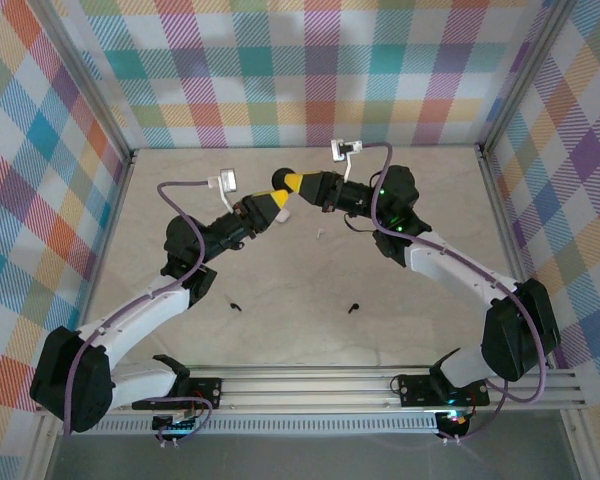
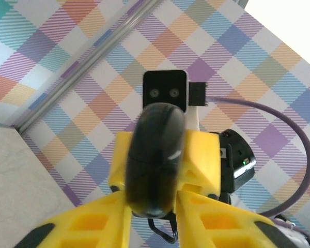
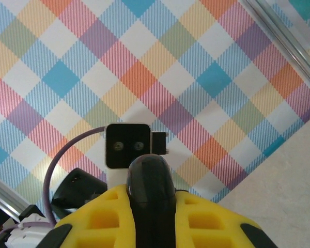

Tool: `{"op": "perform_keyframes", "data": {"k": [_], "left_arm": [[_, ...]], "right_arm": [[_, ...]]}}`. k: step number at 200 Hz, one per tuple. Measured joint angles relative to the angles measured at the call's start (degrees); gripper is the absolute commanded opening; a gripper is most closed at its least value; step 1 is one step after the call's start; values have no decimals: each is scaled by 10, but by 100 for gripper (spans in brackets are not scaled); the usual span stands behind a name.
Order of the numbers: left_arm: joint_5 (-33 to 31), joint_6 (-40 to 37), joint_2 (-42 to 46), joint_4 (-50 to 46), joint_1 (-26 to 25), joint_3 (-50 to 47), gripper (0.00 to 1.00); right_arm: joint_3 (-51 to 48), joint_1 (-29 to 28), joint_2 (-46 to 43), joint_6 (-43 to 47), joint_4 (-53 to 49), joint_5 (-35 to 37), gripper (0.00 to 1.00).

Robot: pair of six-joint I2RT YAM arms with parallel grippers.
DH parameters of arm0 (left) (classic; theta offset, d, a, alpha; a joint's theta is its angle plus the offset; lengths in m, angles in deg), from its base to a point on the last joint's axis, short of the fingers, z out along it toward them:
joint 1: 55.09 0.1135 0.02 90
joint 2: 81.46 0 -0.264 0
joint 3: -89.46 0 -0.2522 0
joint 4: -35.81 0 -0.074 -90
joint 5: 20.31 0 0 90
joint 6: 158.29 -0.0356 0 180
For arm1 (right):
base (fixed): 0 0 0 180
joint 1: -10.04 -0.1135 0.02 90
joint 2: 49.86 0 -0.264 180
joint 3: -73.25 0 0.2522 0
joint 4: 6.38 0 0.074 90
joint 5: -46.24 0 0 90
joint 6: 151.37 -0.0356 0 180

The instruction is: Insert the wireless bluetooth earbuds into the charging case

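A glossy black charging case [image 2: 155,155] is held up in the air over the middle of the table, and I cannot tell whether its lid is open. My left gripper [image 1: 277,203] is shut on its near end, yellow fingers [image 2: 93,222] pressed to both sides. My right gripper [image 1: 293,183] grips the same case [image 3: 150,191] from the opposite side, tip to tip with the left. Two black earbuds [image 1: 235,305] [image 1: 354,307] lie on the table near the front. A tiny white earbud [image 1: 320,233] lies under the right arm.
Checked fabric walls [image 1: 300,70] and aluminium posts [image 1: 495,150] enclose the beige table [image 1: 430,200]. The arm bases sit on a rail [image 1: 310,385] at the near edge. Purple cables [image 1: 180,190] loop off both wrists.
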Motion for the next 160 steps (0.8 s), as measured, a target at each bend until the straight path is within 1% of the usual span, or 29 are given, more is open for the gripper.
{"op": "perform_keyframes", "data": {"k": [25,41,52,66,75,98,133,150,160], "left_arm": [[0,-2,0,3,0,0,9],[0,-8,3,-1,0,0,9],[0,-13,8,-10,0,0,12],[-1,-20,17,-23,0,0,24],[-1,-23,22,-32,0,0,28],[-10,-27,30,-38,0,2,30],[-18,-26,30,-39,0,5,25],[-20,-26,30,-39,0,5,17],[-20,-26,30,-39,0,6,12]], "right_arm": [[0,1,0,-2,7,-1,6],[0,1,0,-2,8,-5,6],[0,1,0,-2,8,-8,6],[0,0,0,-2,8,-12,6],[0,-1,0,-2,9,-15,6],[0,-2,0,-2,8,-20,5],[0,-6,9,-14,27,-25,5],[0,-6,13,-20,34,-25,5],[1,-6,13,-24,37,-24,7]]}}
